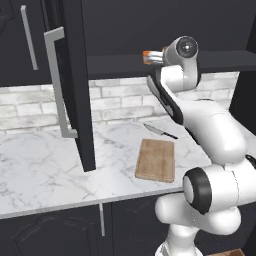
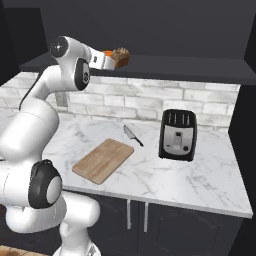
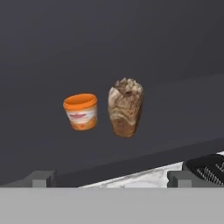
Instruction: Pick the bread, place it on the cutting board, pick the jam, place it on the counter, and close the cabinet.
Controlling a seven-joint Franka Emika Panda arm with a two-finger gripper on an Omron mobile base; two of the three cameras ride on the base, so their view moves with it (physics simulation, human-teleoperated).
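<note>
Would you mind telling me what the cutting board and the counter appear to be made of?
The cutting board looks like unfinished light wood: tan, matte, with fine lengthwise grain lines. The counter looks like polished white marble, judging by its grey veining, though being rendered, it could equally be a marble-look laminate.

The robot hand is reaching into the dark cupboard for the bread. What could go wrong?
1. The jam stands right beside the bread, so the open gripper might bump the jar or close on it instead.
2. Both stand on a high shelf of the cabinet; a nudged item could fall to the counter.
3. The open cabinet door hangs near the arm and might get hit.
</note>
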